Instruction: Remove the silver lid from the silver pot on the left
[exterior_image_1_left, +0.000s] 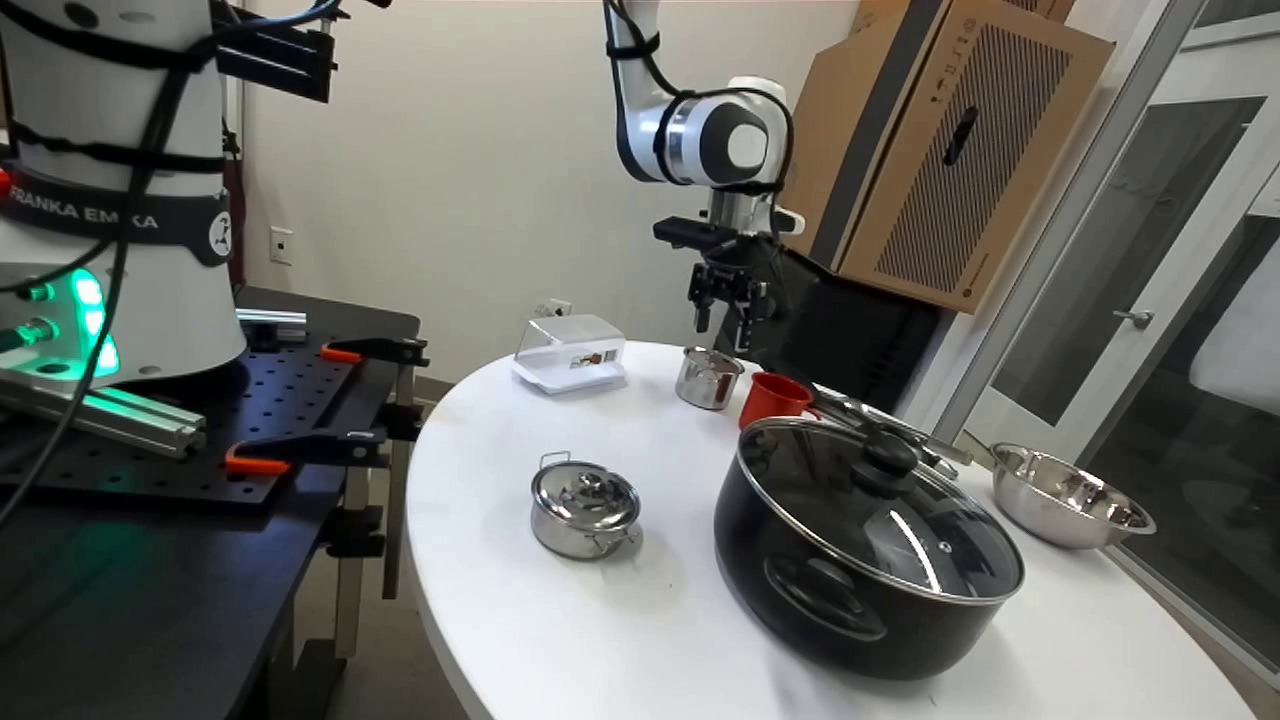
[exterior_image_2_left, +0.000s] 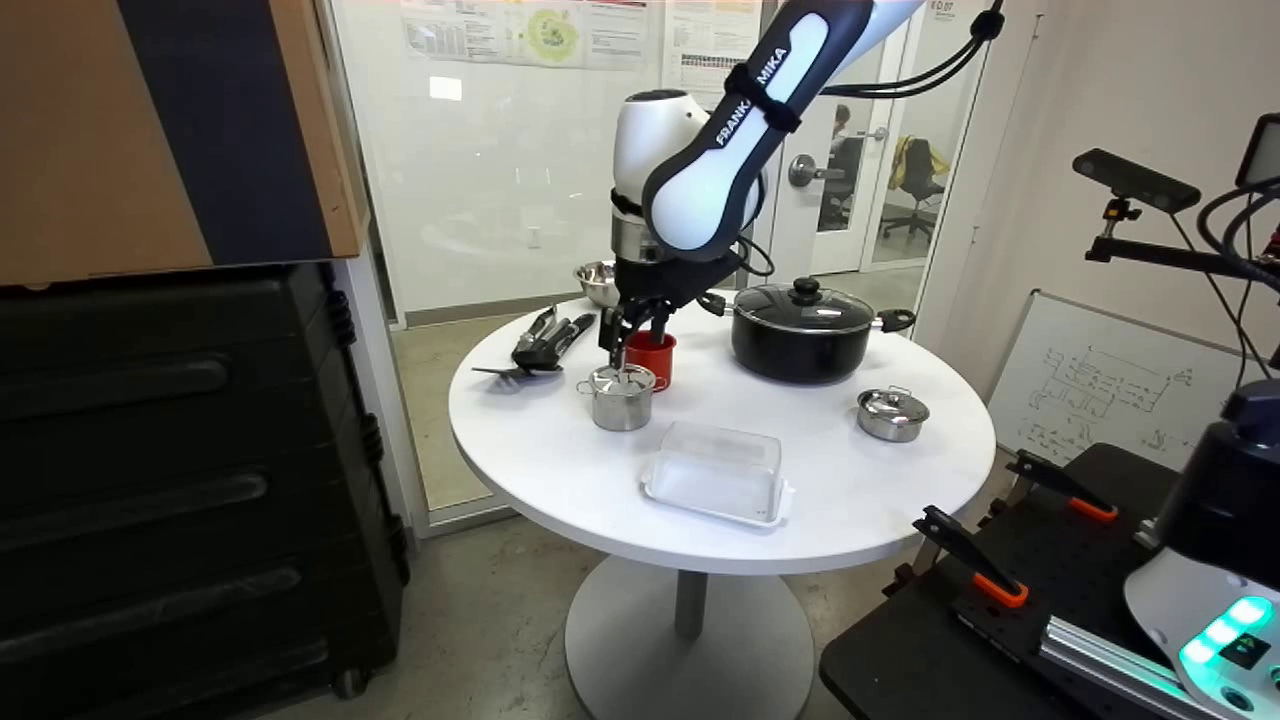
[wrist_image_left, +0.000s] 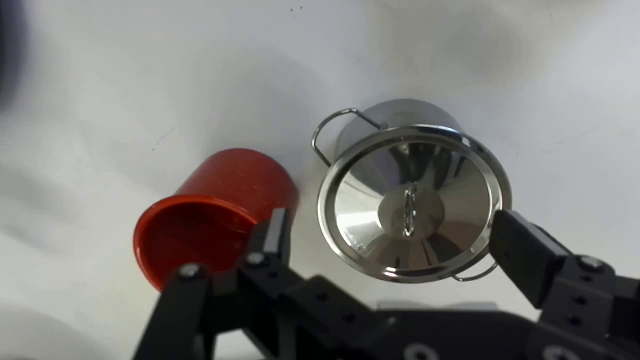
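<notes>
The silver lid (wrist_image_left: 430, 205) is seated on the silver pot (exterior_image_2_left: 622, 410), which is set inward from the tabletop (exterior_image_2_left: 850, 500) edge that is faced by the black drawers (exterior_image_2_left: 190, 480). Close above, the gripper (exterior_image_1_left: 722, 330) is held pointing down, its fingers (wrist_image_left: 522, 260) spread wide with nothing gripped between them. In the wrist view the lid's rim is overlapped by one fingertip; whether it is touched cannot be told. On the other flank, room is pinched by the red mug (wrist_image_left: 240, 175), placed just beside the pot and overlapped by the opposite finger. By the near edge in an exterior view, the covered plastic dish (exterior_image_2_left: 715, 470) is placed, with a strip of white tabletop shown between it and the pot. A wider stretch is seen from the dish to the squat silver pot (exterior_image_2_left: 893, 415), set near the edge toward the robot base (exterior_image_1_left: 175, 310).
</notes>
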